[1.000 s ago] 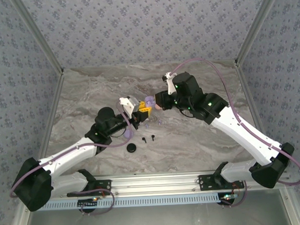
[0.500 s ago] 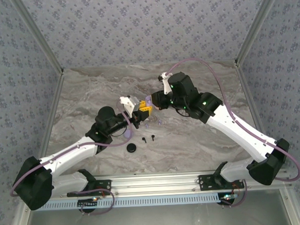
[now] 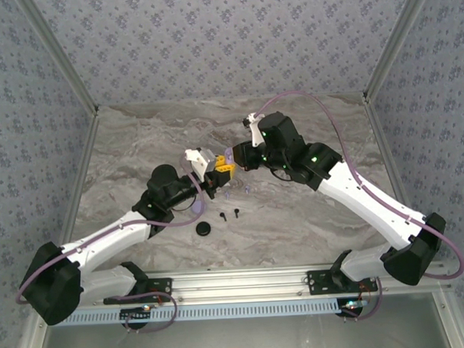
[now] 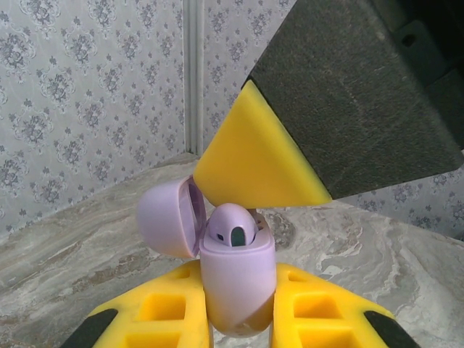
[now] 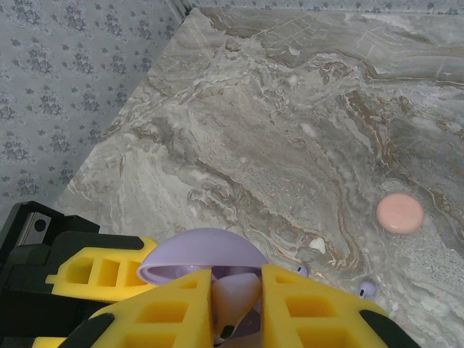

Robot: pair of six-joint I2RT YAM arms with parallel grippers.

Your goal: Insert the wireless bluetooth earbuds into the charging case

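The left pincer (image 4: 238, 315) clamps the open lilac plastic charging case (image 4: 238, 272) while the right pincer (image 5: 235, 290) pinches a lilac stemmed earbud (image 5: 233, 301) at its mouth; a lilac bud (image 5: 366, 288) and round pink disc (image 5: 399, 213) lie on the surface (image 5: 290, 109) beyond.

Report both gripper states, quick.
Left gripper: closed on the lilac case.
Right gripper: closed on a lilac earbud.
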